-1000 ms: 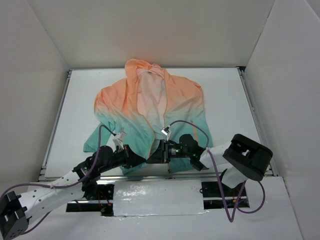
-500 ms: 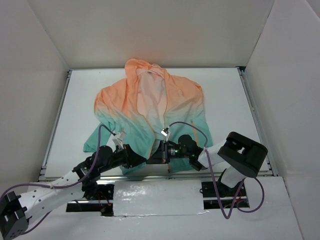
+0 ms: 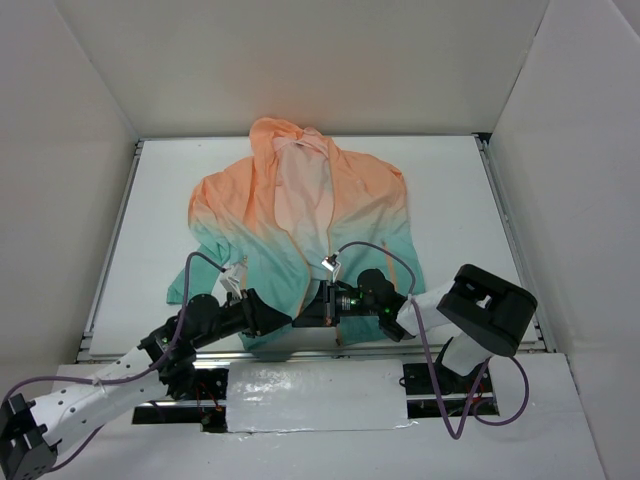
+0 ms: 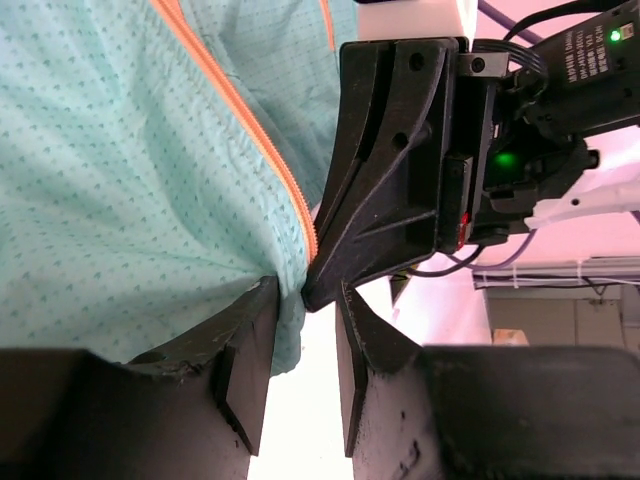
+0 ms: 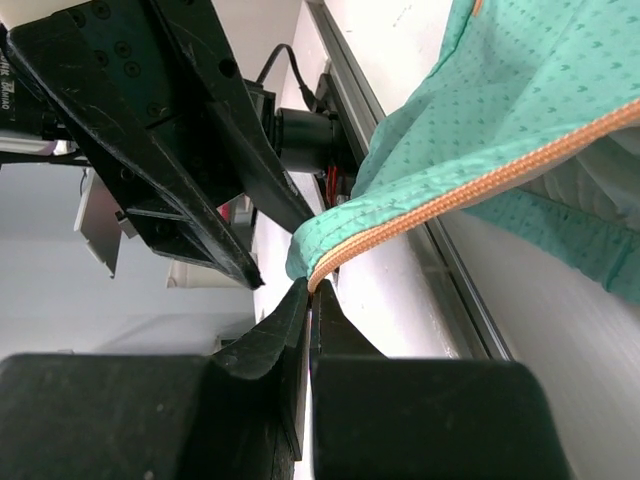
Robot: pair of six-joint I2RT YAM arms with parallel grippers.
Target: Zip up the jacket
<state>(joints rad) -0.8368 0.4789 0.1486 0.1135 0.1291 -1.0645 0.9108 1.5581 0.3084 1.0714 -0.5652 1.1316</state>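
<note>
Now spread flat on the worktop (image 3: 450,190), hood at the far side, front unzipped: the jacket (image 3: 300,230). At its near hem, right end effector (image 5: 308,295) clenched on the bottom end of the orange zipper (image 5: 480,188), likely to keep it taut; left end effector (image 4: 305,292) released, jaws parted beside that same corner, seemingly readied to start the zip
</note>
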